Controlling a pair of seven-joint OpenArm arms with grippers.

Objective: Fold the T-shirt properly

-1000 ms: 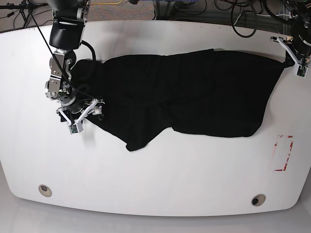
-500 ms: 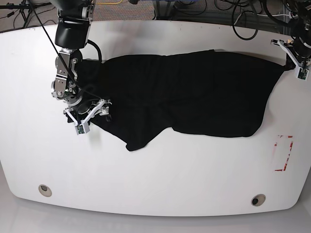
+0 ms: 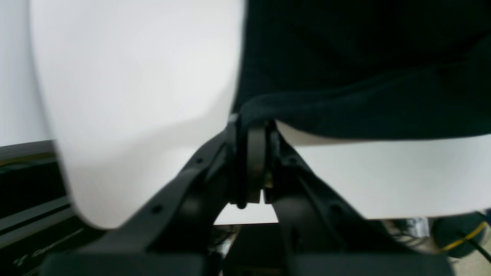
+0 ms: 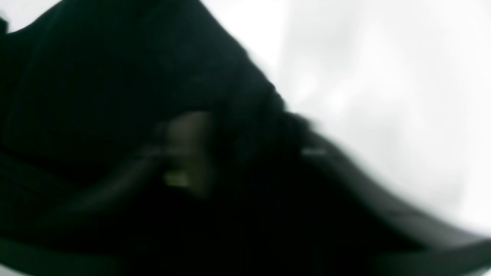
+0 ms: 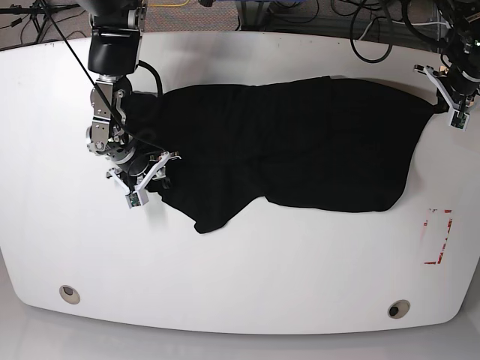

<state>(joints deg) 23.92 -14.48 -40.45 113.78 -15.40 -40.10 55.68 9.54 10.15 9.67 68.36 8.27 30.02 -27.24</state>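
Cables (image 5: pixel 375 34) behind table (image 5: pixel 247 262), beyond T-shirt (image 5: pixel 300 142).

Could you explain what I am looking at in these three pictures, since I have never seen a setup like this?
This is a robot with two arms working over a white table. One picture is taken from above and shows the whole scene; the other two come from small cameras mounted on each arm's wrist, looking along its pincer.

A black T-shirt lies spread across the table, rumpled and not yet folded.

The left gripper, at the right side of the overhead view, is shut on an edge of the T-shirt; its wrist camera shows the cloth pinched there. The right gripper, at the left side of the overhead view, sits at the other end of the shirt. Its own picture is too blurred to show whether it has hold of the fabric.
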